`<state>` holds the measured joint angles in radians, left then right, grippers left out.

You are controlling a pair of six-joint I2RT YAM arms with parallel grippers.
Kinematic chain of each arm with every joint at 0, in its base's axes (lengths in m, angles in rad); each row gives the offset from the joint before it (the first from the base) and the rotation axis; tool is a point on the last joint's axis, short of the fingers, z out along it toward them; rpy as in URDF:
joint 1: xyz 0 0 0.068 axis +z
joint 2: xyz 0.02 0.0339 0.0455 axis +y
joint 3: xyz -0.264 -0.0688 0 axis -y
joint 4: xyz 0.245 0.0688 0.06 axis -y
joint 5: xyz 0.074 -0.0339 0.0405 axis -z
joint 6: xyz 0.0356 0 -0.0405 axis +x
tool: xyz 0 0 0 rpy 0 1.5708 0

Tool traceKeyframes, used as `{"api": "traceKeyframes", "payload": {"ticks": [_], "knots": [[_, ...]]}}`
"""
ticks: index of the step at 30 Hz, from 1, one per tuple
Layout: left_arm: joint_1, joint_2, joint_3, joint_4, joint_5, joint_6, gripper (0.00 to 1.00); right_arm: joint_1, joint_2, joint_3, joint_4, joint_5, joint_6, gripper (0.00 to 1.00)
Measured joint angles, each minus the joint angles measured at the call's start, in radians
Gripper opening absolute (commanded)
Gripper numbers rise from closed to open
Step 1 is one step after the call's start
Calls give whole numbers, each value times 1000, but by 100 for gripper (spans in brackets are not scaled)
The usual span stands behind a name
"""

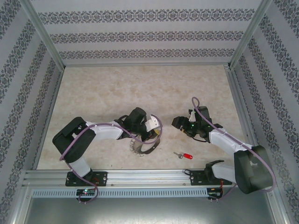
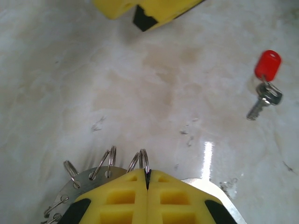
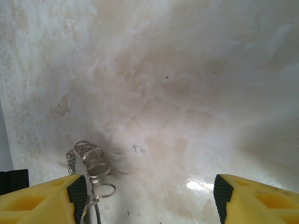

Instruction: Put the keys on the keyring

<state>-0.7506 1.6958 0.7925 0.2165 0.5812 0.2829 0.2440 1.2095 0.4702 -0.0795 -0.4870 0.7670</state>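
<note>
While the left pincer (image 2: 147, 176) clamps the half-hidden keyring (image 2: 91, 181), the right pincer (image 3: 149, 189) gapes.

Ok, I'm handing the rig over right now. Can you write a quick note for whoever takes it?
The left claw is shut on the keyring, gripping its edge among the wire loops.
The right claw is open and empty, close to the ring.
The key, red-headed, lies loose on the table, apart from the ring, on the right arm's side.
Done: ring gripped.
Left: pick up the key, probably with the right claw, and thread it onto a loop.
</note>
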Motion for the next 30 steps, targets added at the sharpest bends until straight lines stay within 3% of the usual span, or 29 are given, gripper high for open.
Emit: {"api": "traceKeyframes", "payload": {"ticks": [7, 20, 30], "knots": [[0, 30, 3, 0, 81, 88, 0, 0, -5, 0, -18, 8, -15, 74], [0, 46, 36, -13, 82, 145, 0, -6, -25, 0, -53, 26, -34, 74], [0, 89, 195, -197, 34, 133, 0, -6, -10, 0, -63, 26, -39, 74]]}}
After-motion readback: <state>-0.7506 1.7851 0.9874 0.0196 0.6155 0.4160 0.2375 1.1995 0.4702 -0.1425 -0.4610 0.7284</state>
